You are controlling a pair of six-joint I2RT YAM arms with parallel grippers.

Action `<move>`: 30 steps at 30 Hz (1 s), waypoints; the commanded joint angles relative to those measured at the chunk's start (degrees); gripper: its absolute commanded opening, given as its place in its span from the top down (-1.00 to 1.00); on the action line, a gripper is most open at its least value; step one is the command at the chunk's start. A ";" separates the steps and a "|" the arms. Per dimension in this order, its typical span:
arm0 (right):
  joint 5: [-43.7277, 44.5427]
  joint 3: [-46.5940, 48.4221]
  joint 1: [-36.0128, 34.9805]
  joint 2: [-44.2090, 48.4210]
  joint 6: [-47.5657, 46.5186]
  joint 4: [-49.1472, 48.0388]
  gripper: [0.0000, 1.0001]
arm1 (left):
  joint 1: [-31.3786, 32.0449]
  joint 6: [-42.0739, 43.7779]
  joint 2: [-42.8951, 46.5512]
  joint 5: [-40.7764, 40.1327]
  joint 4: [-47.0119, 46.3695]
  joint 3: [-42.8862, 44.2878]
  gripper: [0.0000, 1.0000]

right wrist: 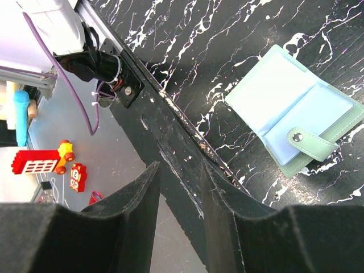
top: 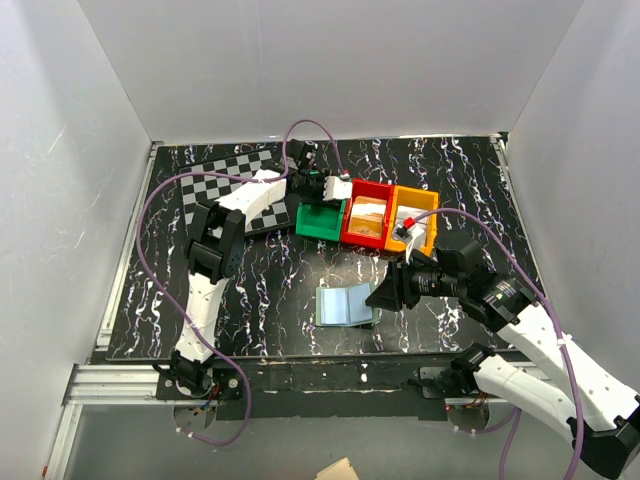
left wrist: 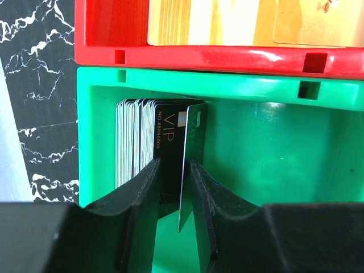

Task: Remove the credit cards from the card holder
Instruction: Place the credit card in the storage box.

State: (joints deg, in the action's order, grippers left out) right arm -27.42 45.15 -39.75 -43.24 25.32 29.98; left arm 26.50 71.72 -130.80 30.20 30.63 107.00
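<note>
White arms (top: 203, 303), black joints (top: 212, 250), purple cables (top: 148, 215)

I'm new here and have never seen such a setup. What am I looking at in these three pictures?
Two robot arms are bolted to a black marbled table. One picture looks down from above; the other two come from a camera on each wrist, showing that arm's own black fingers. The left gripper is in the green bin, open around a dark card beside a stack of cards. A red bin and an orange bin stand alongside. The right gripper hangs open and empty near the opened card holder.
</note>
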 commanded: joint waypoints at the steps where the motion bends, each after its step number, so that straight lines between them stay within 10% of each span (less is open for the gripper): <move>1: -0.97 0.03 0.20 -0.17 -0.45 -1.94 0.16 | 0.31 -0.62 3.27 -0.75 -1.89 2.34 0.45; 30: -1.24 0.47 0.20 -0.44 -0.18 -2.03 0.16 | 0.39 -6.85 14.15 -6.02 -14.35 -5.12 0.12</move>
State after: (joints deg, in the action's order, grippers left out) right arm -27.81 45.15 -39.75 -44.29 25.34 29.82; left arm 26.50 68.45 -127.55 24.69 23.79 105.93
